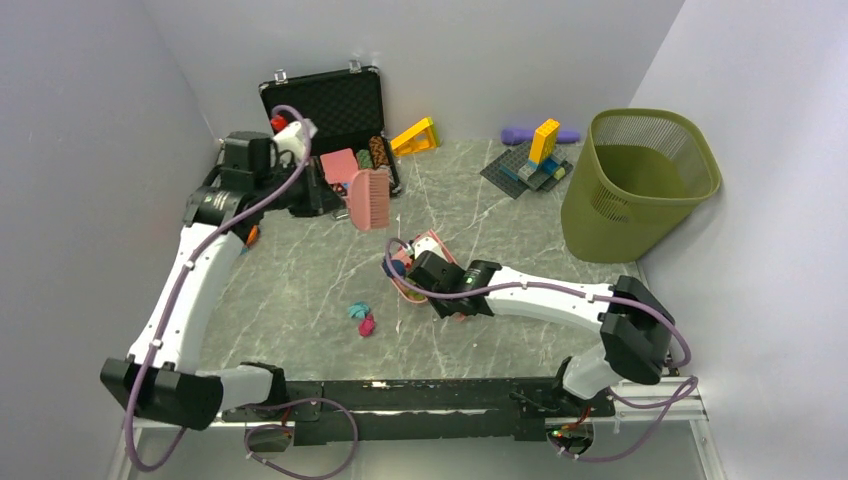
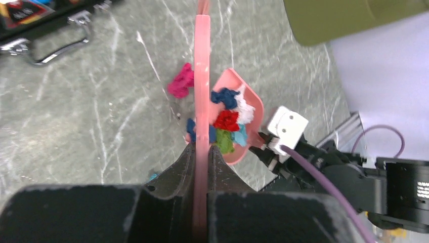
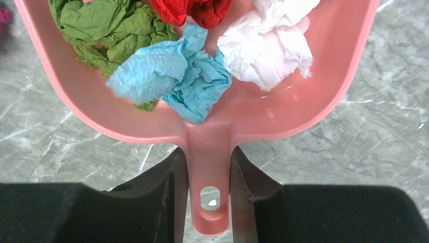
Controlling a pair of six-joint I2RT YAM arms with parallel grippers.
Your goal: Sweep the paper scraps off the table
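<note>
My left gripper [image 1: 335,192] [image 2: 202,149] is shut on a pink brush [image 1: 368,198] [image 2: 202,76], held at the back left near the black case. My right gripper [image 1: 428,275] [image 3: 209,167] is shut on the handle of a pink dustpan [image 1: 430,240] [image 3: 303,109] [image 2: 253,104] at mid-table. The pan holds green [image 3: 111,25], teal [image 3: 177,76], red [image 3: 192,10] and white [image 3: 268,45] paper scraps, and a dark blue one [image 2: 225,97]. A teal scrap [image 1: 355,310] and a magenta scrap [image 1: 367,325] [image 2: 181,83] lie on the grey marble table [image 1: 300,290] left of the pan.
An olive waste bin [image 1: 640,180] stands at the back right. An open black case [image 1: 335,110] stands at the back left. A yellow wedge [image 1: 415,137], a purple object [image 1: 520,133] and building blocks on a grey plate [image 1: 535,160] lie along the back wall.
</note>
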